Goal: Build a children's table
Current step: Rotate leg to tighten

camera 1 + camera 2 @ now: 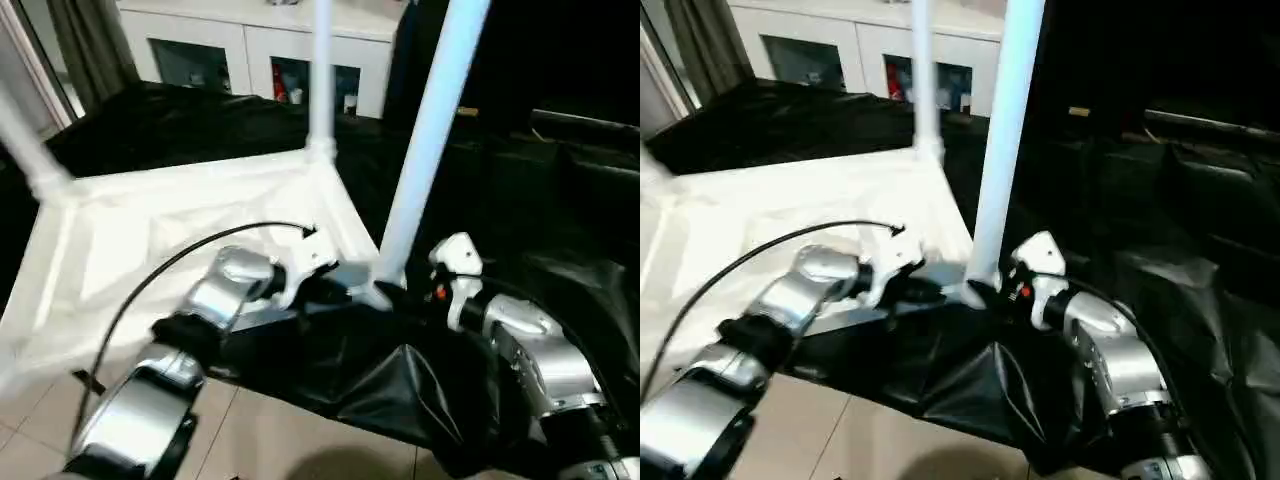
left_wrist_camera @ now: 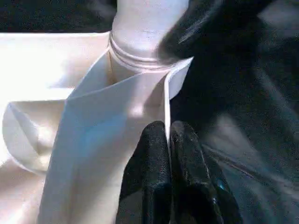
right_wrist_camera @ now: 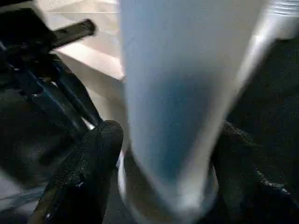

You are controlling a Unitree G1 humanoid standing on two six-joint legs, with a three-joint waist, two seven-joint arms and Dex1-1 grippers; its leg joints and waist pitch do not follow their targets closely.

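Note:
The children's table top (image 1: 150, 230) lies upside down on the black cloth, ribbed side up. Four white legs stand in its corner sockets: a near one (image 1: 425, 140), a far one (image 1: 322, 70) and two at the left (image 1: 25, 140). My left gripper (image 1: 335, 290) is shut on the top's thin rim (image 2: 166, 107) just beside the near corner socket (image 2: 140, 51). My right gripper (image 1: 400, 290) is open around the near leg's base (image 3: 173, 93), with one black finger (image 3: 93, 168) on each side of the tube.
A large black-draped table (image 1: 180, 120) carries the work, and its cloth sags over the front edge (image 1: 400, 390) towards the tiled floor (image 1: 270, 430). A white cabinet with glass doors (image 1: 250, 50) stands behind. A black cable (image 1: 150, 280) arcs over my left forearm.

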